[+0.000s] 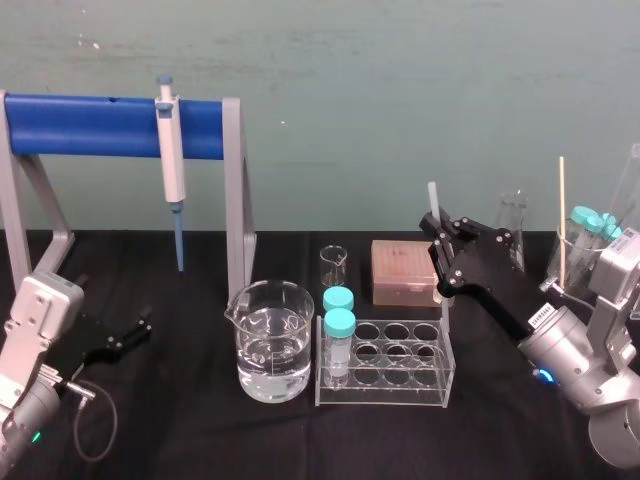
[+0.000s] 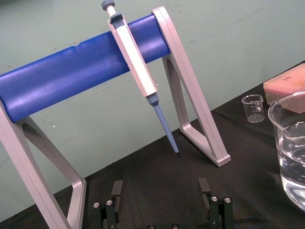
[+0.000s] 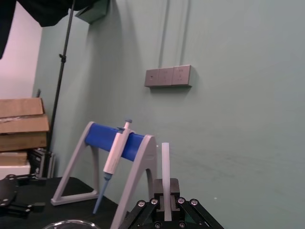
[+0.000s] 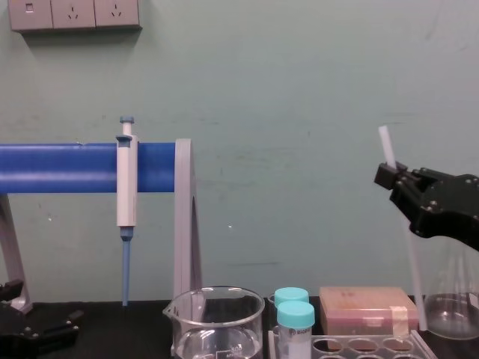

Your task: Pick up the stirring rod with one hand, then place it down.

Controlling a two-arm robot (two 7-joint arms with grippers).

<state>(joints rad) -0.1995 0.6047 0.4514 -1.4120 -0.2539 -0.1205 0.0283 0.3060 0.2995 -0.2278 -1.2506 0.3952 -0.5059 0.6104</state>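
Gripper on the right (image 1: 438, 232) is clamping the stirring rod (image 1: 433, 197) upright above the table (image 1: 200, 430); left gripper (image 2: 160, 191) is lying unclenched.

No legible text found. One small white label (image 1: 540, 316) on the wrist behind the right gripper (image 1: 441, 232) carries dark print, possibly a code; the characters cannot be read.

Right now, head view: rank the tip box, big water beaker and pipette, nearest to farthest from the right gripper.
From the right gripper, shut on the stirring rod:
1. Tip box, just to its left.
2. Big beaker, centre front.
3. Pipette, hanging on the blue stand, far left.
The left gripper sits parked, open, at the far left.
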